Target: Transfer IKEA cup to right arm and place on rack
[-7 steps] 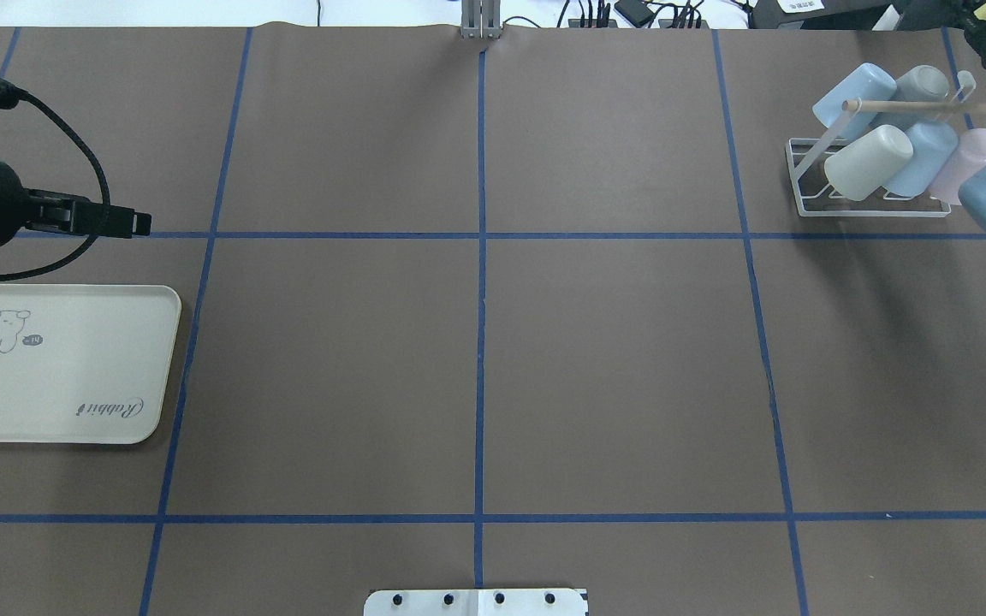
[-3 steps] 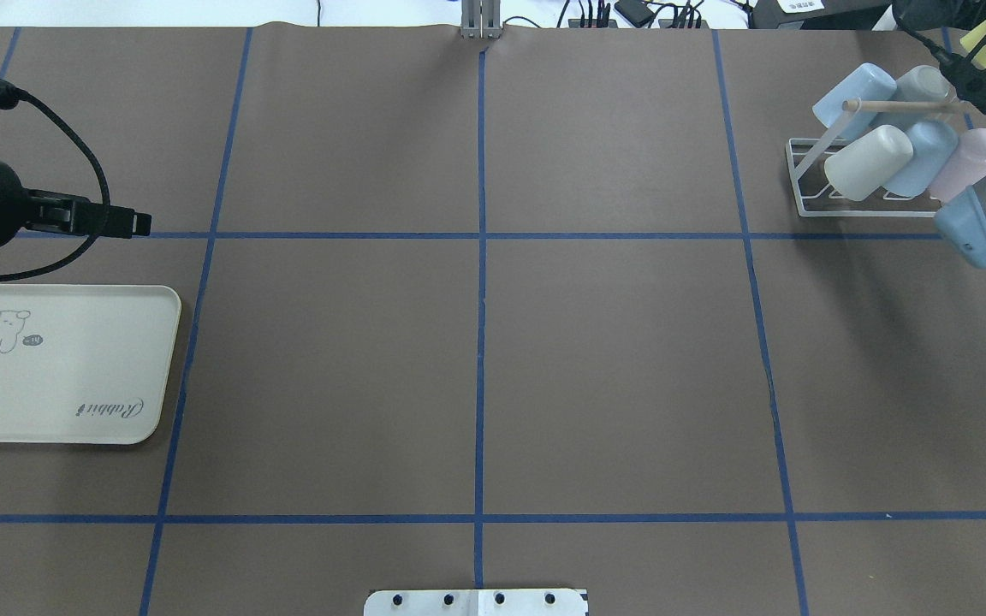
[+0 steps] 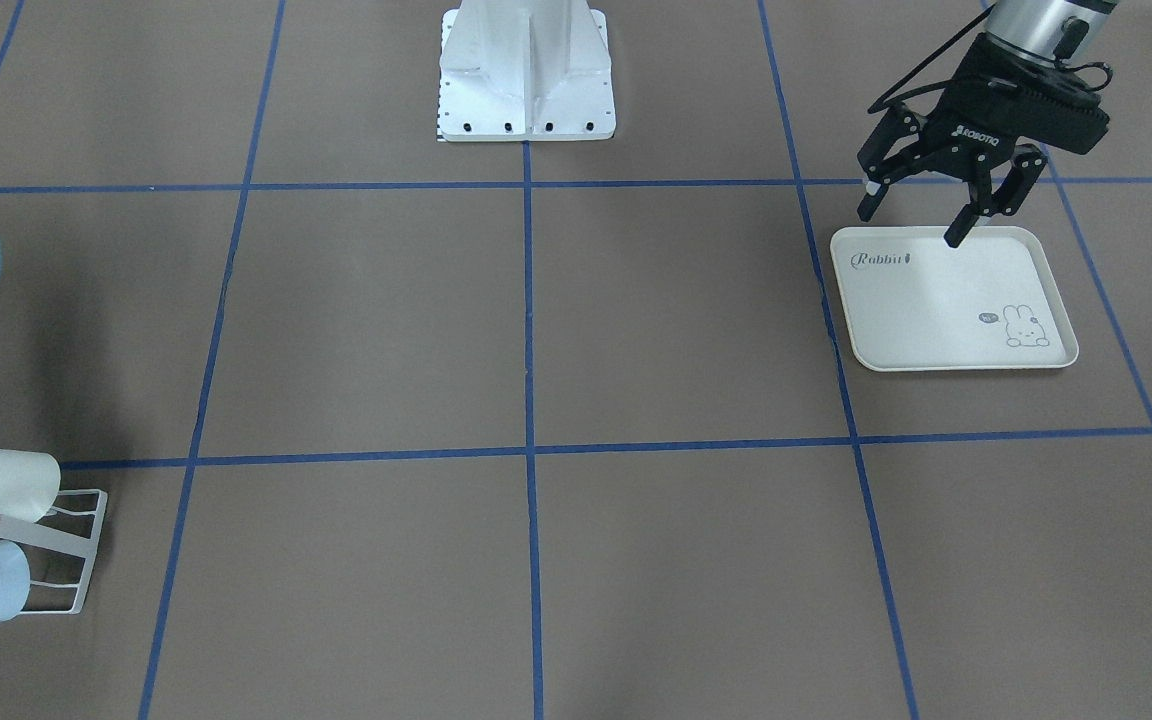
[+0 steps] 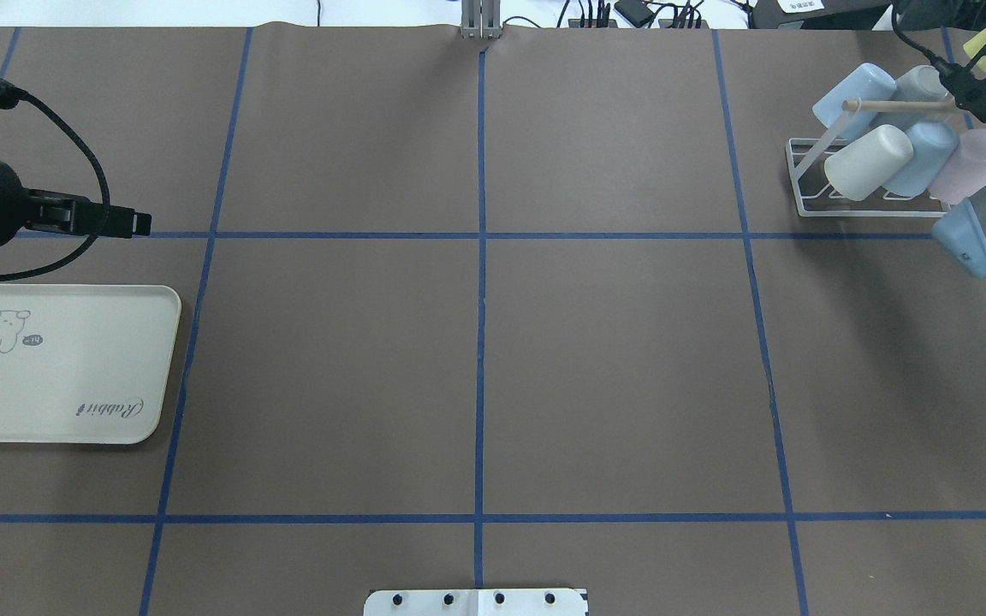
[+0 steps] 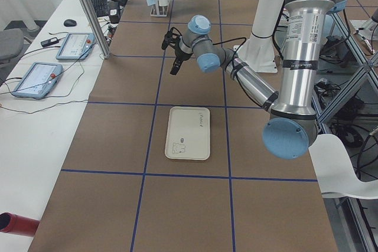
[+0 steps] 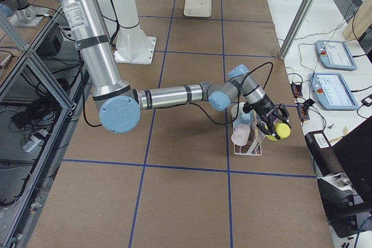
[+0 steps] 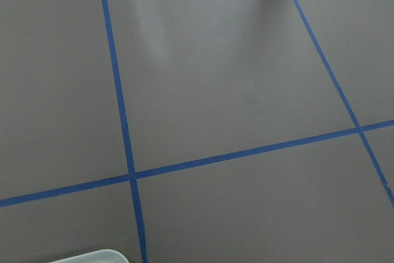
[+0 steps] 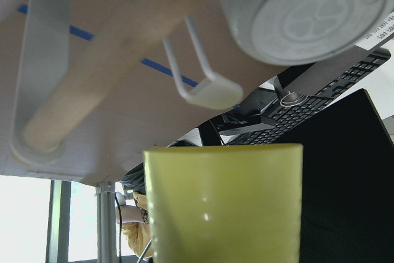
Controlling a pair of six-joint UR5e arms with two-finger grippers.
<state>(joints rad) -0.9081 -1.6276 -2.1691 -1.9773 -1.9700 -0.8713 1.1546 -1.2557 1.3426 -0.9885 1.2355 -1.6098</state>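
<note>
My right gripper [image 4: 983, 77] is shut on a yellow-green cup [image 8: 225, 204], which also shows in the exterior right view [image 6: 282, 130]. It holds the cup at the far right end of the white wire rack [image 4: 810, 175], just beyond the wooden dowel [image 4: 904, 105]. In the right wrist view a free white prong [image 8: 206, 87] and the dowel [image 8: 117, 60] are close in front of the cup. Several cups hang on the rack: pale blue, cream, pink and grey. My left gripper [image 3: 911, 222] is open and empty above the back edge of the cream rabbit tray [image 3: 946, 310].
The rabbit tray [image 4: 56, 376] lies at the table's left and holds nothing. The right arm's elbow [image 4: 972, 235] hangs over the table in front of the rack. A keyboard and monitor stand beyond the table's far edge. Blue tape lines grid the brown table.
My right gripper with the yellow-green cup has moved down a little at the rack's far right end. The right elbow has swung forward and left. The left arm has not moved.
</note>
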